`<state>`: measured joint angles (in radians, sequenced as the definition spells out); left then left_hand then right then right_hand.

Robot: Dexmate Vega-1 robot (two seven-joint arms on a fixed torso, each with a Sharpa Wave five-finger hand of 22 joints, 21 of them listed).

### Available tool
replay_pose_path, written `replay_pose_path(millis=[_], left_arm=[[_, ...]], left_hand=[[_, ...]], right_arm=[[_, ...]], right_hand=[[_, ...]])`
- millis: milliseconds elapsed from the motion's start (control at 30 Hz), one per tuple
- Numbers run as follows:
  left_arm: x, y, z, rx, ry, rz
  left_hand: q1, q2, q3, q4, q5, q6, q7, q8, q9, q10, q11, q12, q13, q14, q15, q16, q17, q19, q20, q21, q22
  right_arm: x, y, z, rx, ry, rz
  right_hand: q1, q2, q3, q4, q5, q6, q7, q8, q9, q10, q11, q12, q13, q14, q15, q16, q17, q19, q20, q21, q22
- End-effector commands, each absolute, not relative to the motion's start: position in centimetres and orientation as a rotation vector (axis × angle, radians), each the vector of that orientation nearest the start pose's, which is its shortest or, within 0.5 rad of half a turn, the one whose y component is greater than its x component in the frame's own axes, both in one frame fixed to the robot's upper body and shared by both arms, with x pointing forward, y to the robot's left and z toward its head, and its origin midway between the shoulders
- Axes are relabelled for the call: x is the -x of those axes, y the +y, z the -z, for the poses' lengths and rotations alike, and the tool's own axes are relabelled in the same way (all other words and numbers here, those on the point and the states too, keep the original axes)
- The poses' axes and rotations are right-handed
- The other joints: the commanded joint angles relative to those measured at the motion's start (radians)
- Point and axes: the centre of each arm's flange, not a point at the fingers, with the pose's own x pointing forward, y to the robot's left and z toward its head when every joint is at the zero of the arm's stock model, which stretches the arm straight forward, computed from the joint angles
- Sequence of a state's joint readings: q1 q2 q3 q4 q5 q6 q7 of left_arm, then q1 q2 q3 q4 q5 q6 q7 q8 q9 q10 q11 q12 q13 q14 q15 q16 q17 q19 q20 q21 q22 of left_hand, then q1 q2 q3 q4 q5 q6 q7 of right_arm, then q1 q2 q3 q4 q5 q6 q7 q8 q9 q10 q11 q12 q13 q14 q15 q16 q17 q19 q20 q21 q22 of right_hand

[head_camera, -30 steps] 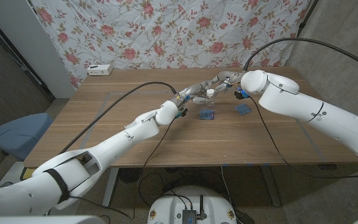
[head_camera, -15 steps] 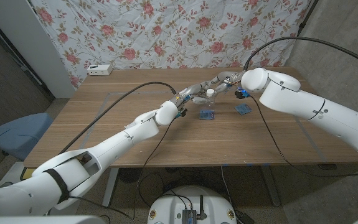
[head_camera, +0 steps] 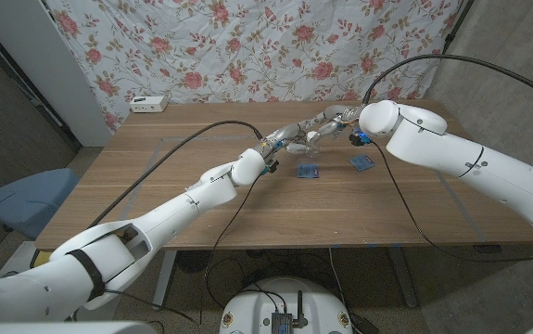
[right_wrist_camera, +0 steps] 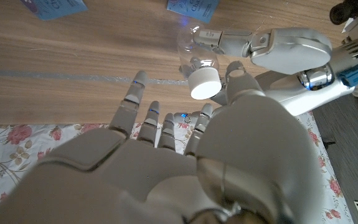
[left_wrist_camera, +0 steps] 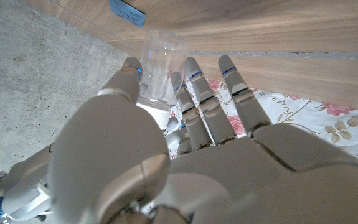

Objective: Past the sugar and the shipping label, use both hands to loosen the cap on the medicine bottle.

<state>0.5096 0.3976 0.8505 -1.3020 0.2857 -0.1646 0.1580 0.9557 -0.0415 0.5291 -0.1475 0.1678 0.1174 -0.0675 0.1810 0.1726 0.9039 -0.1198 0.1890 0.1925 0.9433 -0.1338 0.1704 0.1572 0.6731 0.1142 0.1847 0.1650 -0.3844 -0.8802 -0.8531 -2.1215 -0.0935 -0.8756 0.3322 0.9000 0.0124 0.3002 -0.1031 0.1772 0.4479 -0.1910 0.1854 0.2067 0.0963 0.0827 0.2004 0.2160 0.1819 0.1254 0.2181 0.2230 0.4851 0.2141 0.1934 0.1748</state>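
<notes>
A small clear medicine bottle (head_camera: 310,139) with a white cap (head_camera: 313,135) is held above the far middle of the table. My left hand (head_camera: 287,140) grips its clear body (left_wrist_camera: 160,67) between thumb and fingers. My right hand (head_camera: 337,121) reaches in from the other side, and its thumb and fingers are partly open around the white cap (right_wrist_camera: 203,82). The cap sits on the bottle (right_wrist_camera: 193,41), which tilts toward my right hand (right_wrist_camera: 185,162). My left hand (left_wrist_camera: 166,155) hides the bottle's cap end in the left wrist view.
Two blue packets (head_camera: 308,170) (head_camera: 362,162) lie on the wooden table (head_camera: 155,195) just in front of the hands. A white device (head_camera: 148,103) sits at the far left edge. A floral cloth (head_camera: 247,46) hangs behind. A blue chair (head_camera: 30,199) stands off the left side.
Both hands and the bottle have shifted very slightly toward the far side of the table. The left hand's grip looks the same.
</notes>
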Motion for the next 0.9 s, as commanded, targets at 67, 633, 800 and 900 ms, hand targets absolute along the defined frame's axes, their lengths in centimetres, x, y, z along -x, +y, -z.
replay_pose_path(millis=[67,633,800,900], left_arm=[[-64.51,5.08,-2.14,-1.005,-0.857,0.321],[-64.41,5.00,-1.98,-1.003,-0.854,0.320],[-64.34,5.00,-1.91,-1.003,-0.854,0.320],[-64.33,4.99,-1.94,-1.003,-0.855,0.321]], left_hand=[[0.003,0.008,0.010,0.000,0.006,0.003,-0.003,0.004,0.002,0.030,-0.022,0.007,0.006,0.009,-0.053,0.003,0.003,-0.004,-0.001,0.001,0.002],[0.003,0.007,0.010,-0.001,0.006,0.006,-0.005,0.005,0.002,0.032,-0.023,0.008,0.006,0.011,-0.052,0.005,0.004,-0.004,-0.002,0.001,0.002],[0.002,0.007,0.010,0.000,0.006,0.007,-0.005,0.005,0.002,0.032,-0.023,0.008,0.006,0.011,-0.053,0.005,0.004,-0.004,-0.002,0.001,0.002],[0.002,0.006,0.010,-0.001,0.006,0.007,-0.005,0.005,0.002,0.030,-0.026,0.007,0.006,0.010,-0.052,0.004,0.004,-0.004,-0.002,0.001,0.002]], right_arm=[[-55.44,-16.31,-9.90,1.282,-0.226,-0.180],[-55.32,-15.75,-9.89,1.355,-0.192,-0.131],[-55.20,-15.49,-9.77,1.379,-0.192,-0.113],[-55.14,-15.42,-9.69,1.382,-0.205,-0.110]], right_hand=[[-0.056,-0.005,-0.025,0.017,0.003,-0.005,0.052,0.008,0.005,0.004,0.013,0.008,0.002,0.001,0.012,0.004,0.000,-0.007,0.000,0.000,0.001],[-0.121,-0.017,-0.052,0.033,0.009,0.011,0.132,0.023,0.011,-0.003,0.028,0.007,0.003,-0.007,0.022,0.000,-0.001,-0.023,-0.008,-0.003,0.000],[-0.127,-0.021,-0.056,0.032,0.011,0.025,0.141,0.029,0.013,0.001,0.033,0.008,0.003,-0.004,0.027,0.000,-0.003,-0.021,-0.005,-0.001,0.000],[-0.128,-0.023,-0.056,0.029,0.012,0.036,0.150,0.035,0.015,0.004,0.033,0.010,0.003,0.002,0.030,0.001,-0.005,-0.015,-0.006,0.002,0.000]])
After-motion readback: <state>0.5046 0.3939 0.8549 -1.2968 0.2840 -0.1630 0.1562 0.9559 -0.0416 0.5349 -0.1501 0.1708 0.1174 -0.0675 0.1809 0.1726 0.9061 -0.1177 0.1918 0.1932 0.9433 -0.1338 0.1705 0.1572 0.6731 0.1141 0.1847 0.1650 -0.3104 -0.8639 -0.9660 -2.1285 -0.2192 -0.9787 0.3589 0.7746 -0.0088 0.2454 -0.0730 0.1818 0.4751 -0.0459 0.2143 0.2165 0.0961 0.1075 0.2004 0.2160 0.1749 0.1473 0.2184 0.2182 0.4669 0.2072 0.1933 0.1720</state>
